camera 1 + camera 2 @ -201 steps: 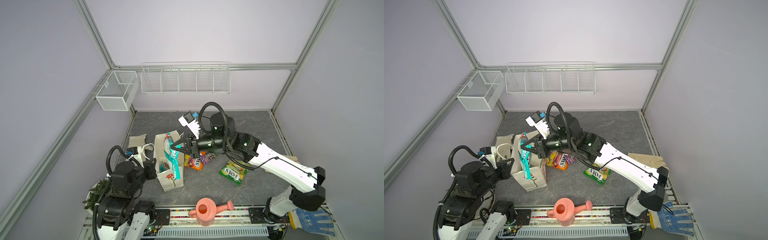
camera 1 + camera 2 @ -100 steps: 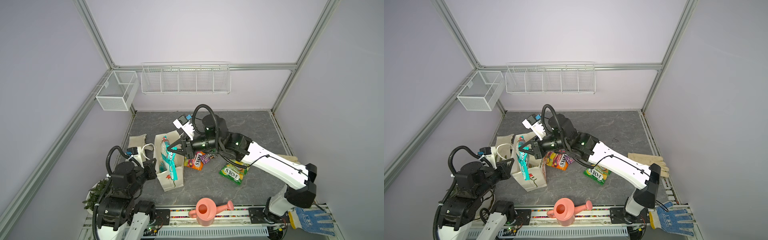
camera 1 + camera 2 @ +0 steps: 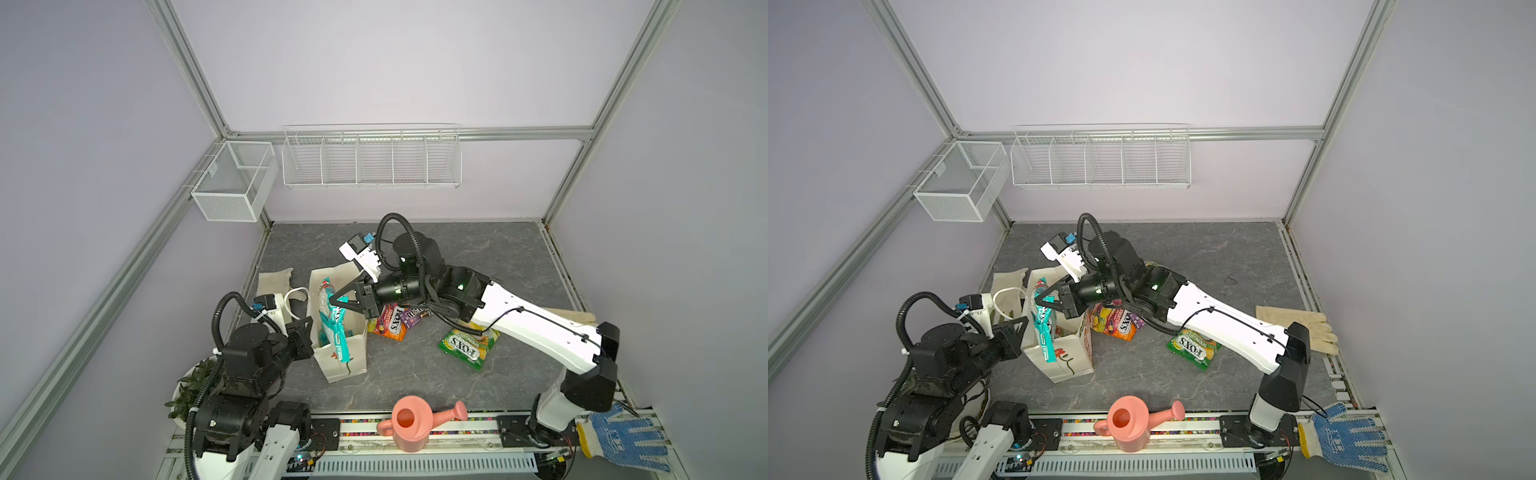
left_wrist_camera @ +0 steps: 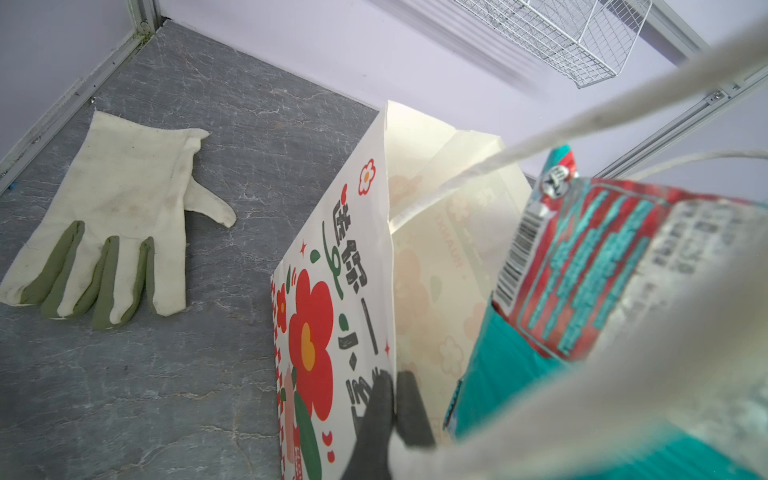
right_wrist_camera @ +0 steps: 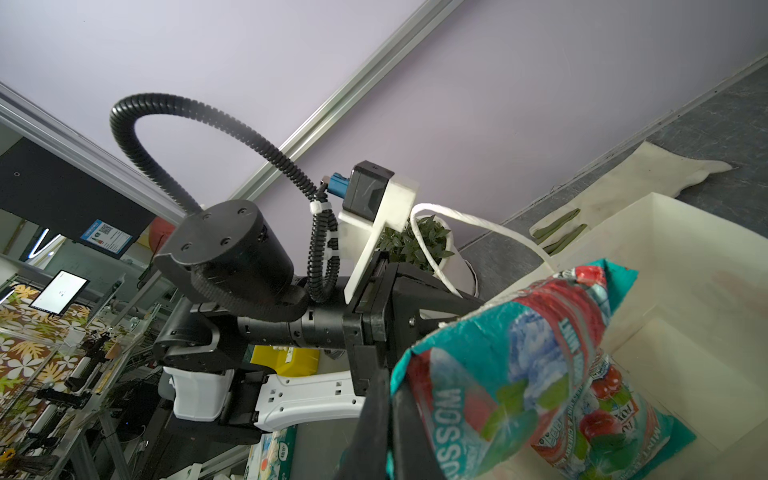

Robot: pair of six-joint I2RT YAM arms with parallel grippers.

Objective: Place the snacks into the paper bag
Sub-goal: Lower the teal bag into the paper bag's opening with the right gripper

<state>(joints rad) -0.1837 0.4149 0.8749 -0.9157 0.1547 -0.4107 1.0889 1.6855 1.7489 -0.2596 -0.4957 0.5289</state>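
Observation:
The paper bag (image 3: 347,359) (image 3: 1073,361) stands open at the left, a red flower on its front. My left gripper (image 3: 311,329) (image 4: 392,379) is shut on the bag's rim, one finger inside and one outside. My right gripper (image 3: 332,300) (image 5: 388,388) is shut on the top edge of a teal-white pack (image 3: 333,330) (image 5: 519,374), which hangs into the bag's mouth. On the floor to the right of the bag lie an orange FOX'S bag (image 3: 390,329), a purple M&M's pack (image 3: 417,316) and a green-yellow FOX'S bag (image 3: 467,344).
A pink watering can (image 3: 411,428) stands at the front edge. A blue-dotted glove (image 3: 623,440) lies at the front right, beige gloves (image 3: 1296,324) at the right, and a cream glove (image 4: 116,232) to the left of the bag. A potted plant (image 3: 195,382) is by my left arm.
My right gripper has carried the teal-white pack leftward and lowered it into the bag's mouth. My left gripper has kept its hold on the rim.

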